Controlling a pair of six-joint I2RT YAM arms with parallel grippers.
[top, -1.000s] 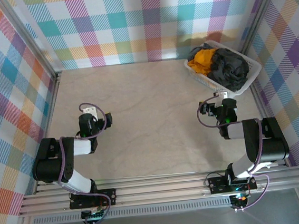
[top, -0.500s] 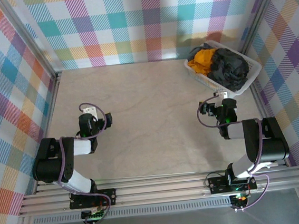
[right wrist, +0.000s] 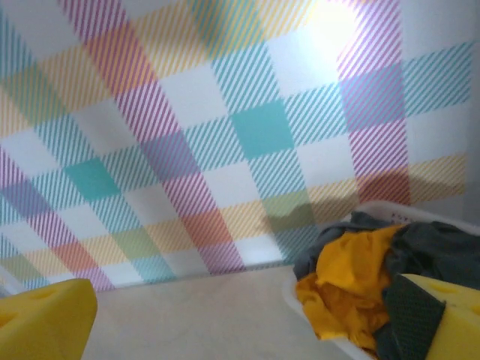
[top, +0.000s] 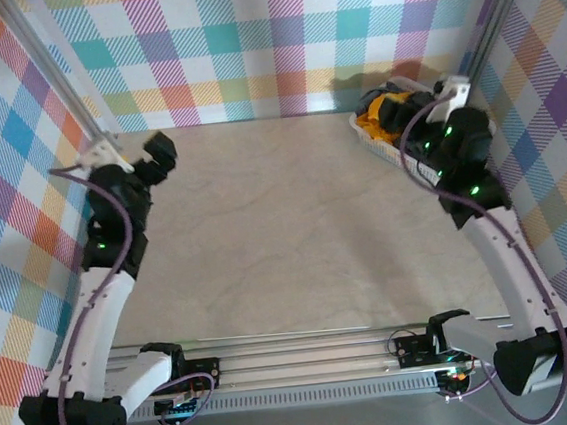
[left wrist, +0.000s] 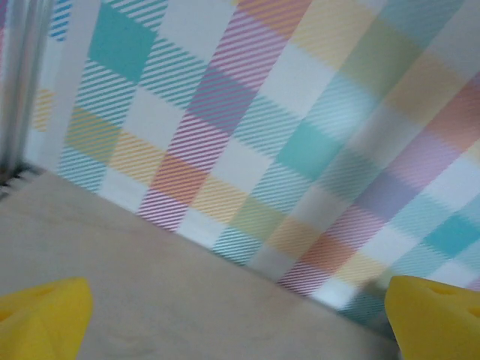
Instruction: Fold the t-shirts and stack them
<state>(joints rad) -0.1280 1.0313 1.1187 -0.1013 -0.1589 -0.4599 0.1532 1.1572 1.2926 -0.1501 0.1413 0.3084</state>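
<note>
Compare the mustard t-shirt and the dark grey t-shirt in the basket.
The mustard t-shirt is bright orange-yellow, the dark grey t-shirt charcoal. Seen from the right wrist, the mustard t-shirt bunches in the middle, the dark grey t-shirt wraps behind and right of it. Both lie crumpled in the white basket.

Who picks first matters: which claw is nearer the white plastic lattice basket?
Right. The right claw hangs by the basket; the left claw is far across, by the plaid left wall.

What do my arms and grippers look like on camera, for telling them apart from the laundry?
Both the left arm and right arm have white links between black joints, trailing purple cables, with small green lights. The left gripper and right gripper carry bright yellow fingers.
</note>
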